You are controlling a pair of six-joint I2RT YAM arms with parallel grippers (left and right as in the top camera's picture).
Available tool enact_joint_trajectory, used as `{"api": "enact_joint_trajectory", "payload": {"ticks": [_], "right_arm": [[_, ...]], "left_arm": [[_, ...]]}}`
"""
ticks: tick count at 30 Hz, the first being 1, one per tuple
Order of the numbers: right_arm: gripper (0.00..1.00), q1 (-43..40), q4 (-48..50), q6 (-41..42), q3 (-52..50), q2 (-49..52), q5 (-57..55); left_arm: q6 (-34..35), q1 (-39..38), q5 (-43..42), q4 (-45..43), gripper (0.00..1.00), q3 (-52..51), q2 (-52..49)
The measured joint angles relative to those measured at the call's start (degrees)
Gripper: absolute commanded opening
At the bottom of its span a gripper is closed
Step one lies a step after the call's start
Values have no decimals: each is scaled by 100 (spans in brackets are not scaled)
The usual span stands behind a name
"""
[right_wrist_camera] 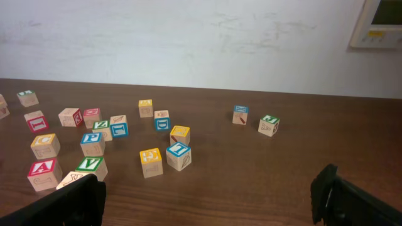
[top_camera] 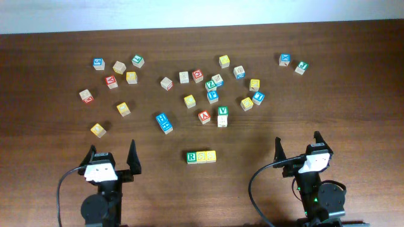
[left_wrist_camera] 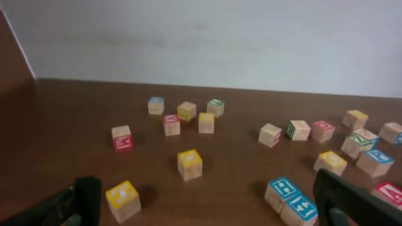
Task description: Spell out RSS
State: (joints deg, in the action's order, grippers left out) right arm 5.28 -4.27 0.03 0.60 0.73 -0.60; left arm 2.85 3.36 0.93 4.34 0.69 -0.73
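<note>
The three-block row [top_camera: 201, 156] lies on the tabletop [top_camera: 353, 82] near its front edge, roughly midway between the two arms. Bare wood separates it from both. The left jaws are spread wide with nothing between them, and so are the right jaws, each well apart from the row.

Nothing blocks the way to the row. The closest loose pieces are farther back: a green V block [top_camera: 222, 111] touching a pale block [top_camera: 222, 122], a red A block [top_camera: 204, 116] just beside them, and a blue pair [top_camera: 164, 123] set at a slant. A yellow block [top_camera: 98, 130] sits alone to the left, and the remaining scattered blocks [top_camera: 189, 79] spread in a band across the far half.

The row's long axis runs left to right, about parallel to the front edge, its blocks touching side to side. The green R block [top_camera: 191, 156] is at the left end, its letter upright as read from the arms' side. The letters on the middle block [top_camera: 201, 156] and the yellow end block [top_camera: 211, 156] are too small to read (overhead is the only view that catches them). Neither wrist camera shows the row. Each shows scattered blocks and dark jaw tips cut off at the bottom corners, and the right wrist view has a wall panel [right_wrist_camera: 382, 24] clipped at the top right.
</note>
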Motion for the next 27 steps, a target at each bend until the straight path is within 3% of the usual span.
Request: {"api": "enact_joint_trajectory", "payload": {"ticks": [27], "right_arm": [[98, 0, 0, 0, 0, 0, 0]], "left_arm": [[-31, -304, 105, 15, 99, 0, 0]]}}
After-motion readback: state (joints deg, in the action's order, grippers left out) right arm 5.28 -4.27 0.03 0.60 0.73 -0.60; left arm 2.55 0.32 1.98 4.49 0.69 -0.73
